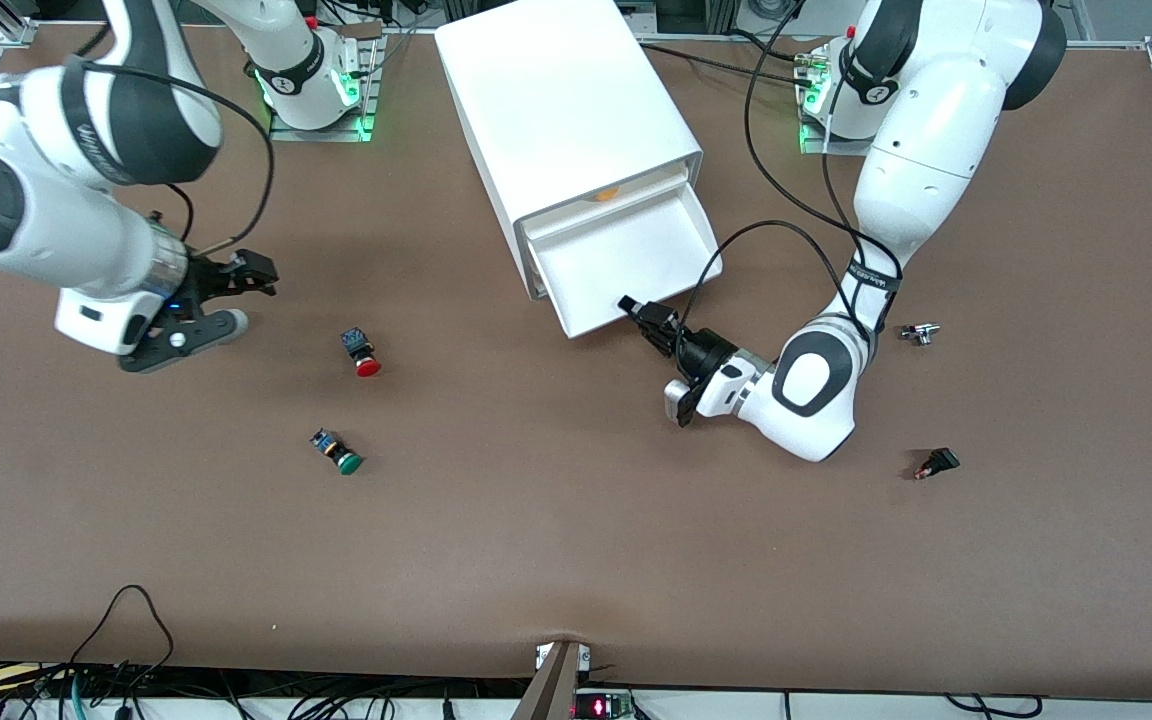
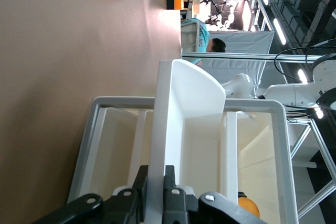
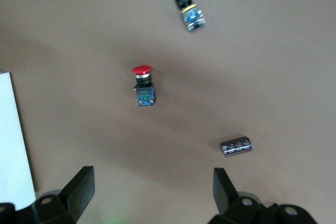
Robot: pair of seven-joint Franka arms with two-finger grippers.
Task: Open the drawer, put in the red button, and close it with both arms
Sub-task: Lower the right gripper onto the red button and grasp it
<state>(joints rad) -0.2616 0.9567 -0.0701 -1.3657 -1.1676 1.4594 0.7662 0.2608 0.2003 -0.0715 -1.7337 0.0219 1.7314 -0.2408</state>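
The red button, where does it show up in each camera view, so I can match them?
Front view: the red button lies on the table toward the right arm's end, farther from the camera than the green button.
Left wrist view: not in it.
Right wrist view: it lies mid-picture, above the open right gripper.
Shared landmark: the green button.

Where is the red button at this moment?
The red button lies on its side on the table, toward the right arm's end, farther from the front camera than the green button; the right hand hangs open nearby.
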